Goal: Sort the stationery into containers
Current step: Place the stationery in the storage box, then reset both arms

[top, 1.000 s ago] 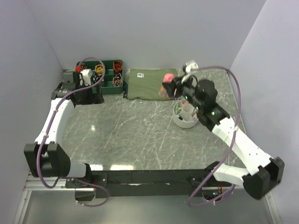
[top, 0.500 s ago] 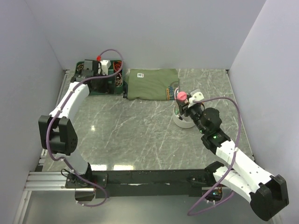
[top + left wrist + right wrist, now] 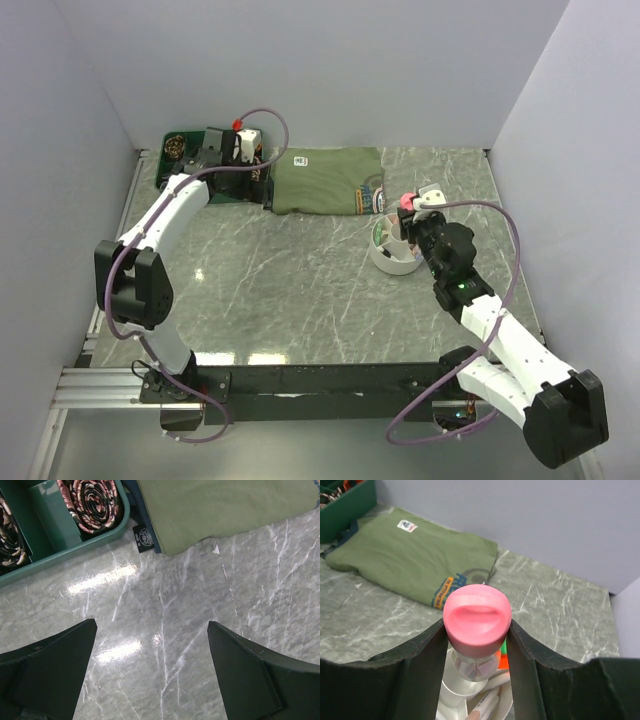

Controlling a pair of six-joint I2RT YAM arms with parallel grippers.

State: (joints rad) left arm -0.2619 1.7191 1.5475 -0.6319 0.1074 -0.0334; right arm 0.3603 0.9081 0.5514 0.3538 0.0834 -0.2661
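Table [image 3: 280, 290]: grey veined stone; both arm bases at the near edge; near half carries only the arms.
Right arm: reaches from the near-right corner toward the far middle-right; wrist over the organiser.
Right gripper [image 3: 476, 626]: clamped on the pink-capped tube [image 3: 477, 615]; one finger pressed against each side, just under the cap; jaws narrow, set to the tube's width.
Pink-capped tube, position: upright, cap on top, clear body below; held over the white organiser [image 3: 393, 262], above its far part; lower end hidden behind the tube itself in the right wrist view, so contact with the organiser cannot be told.
Organiser: round, white, right of table centre, just near of the cloth's right end; central cup and ring compartments visible from above; pens [image 3: 485, 707] lie in a compartment beneath the tube, with orange and green pieces beside them.
Cloth [image 3: 320, 180]: olive-green, folded flat, far centre of the table; white label near its far-left corner; printed design at its near-right corner.
Left arm: stretched from the near-left to the far-left.
Left gripper [image 3: 152, 665]: jaws wide apart, holding nothing; bare table between them; hangs just near of the tray's right end and the cloth's left corner.
Green tray [image 3: 65, 555]: far-left corner, touching or just beside the cloth's left edge; compartments hold patterned rolls [image 3: 92, 502].
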